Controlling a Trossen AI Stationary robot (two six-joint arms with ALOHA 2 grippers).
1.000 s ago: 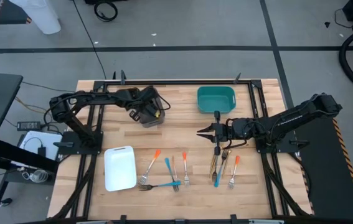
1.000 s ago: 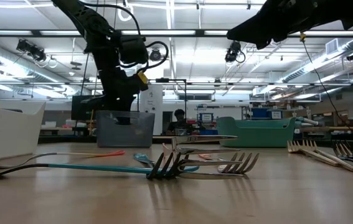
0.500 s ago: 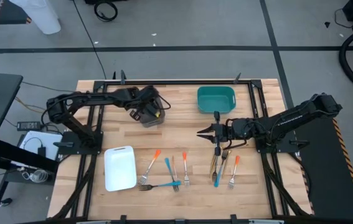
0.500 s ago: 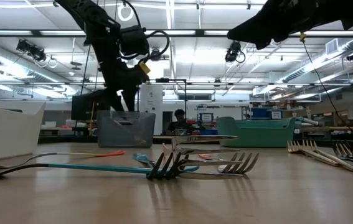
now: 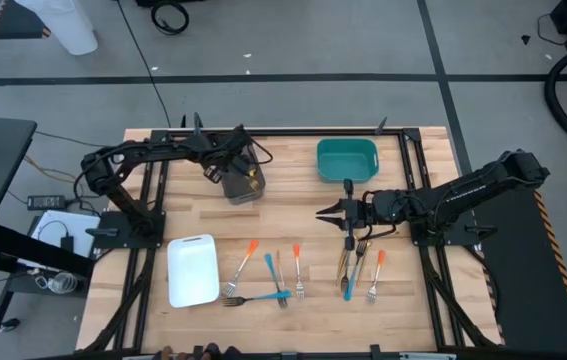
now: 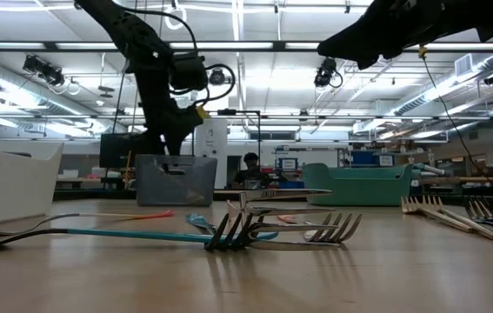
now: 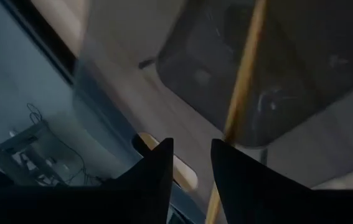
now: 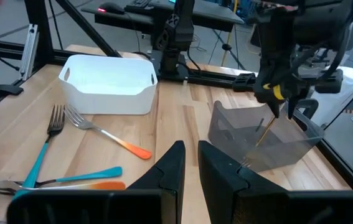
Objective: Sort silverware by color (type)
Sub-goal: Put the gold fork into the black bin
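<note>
My left gripper (image 5: 229, 170) hangs open just above the grey tray (image 5: 244, 187) at the far left. A gold fork (image 8: 261, 135) leans in that tray with its handle up under the fingers, its lower end on the tray floor. My right gripper (image 5: 319, 212) waits mid-table above the wood, its fingers slightly apart and empty. Loose silverware lies near the front edge: orange-handled forks (image 5: 246, 258), blue-handled forks (image 5: 269, 267) and gold forks (image 5: 344, 262) in two groups.
A white tray (image 5: 191, 270) stands at the near left and a teal tray (image 5: 347, 160) at the far middle. Bare wood lies between the trays and the forks. Black frame rails run along the table's edges.
My left gripper has stayed at about the same height over the grey tray and shifted a little toward the table's far edge. The gold fork has stayed leaning in the tray.
</note>
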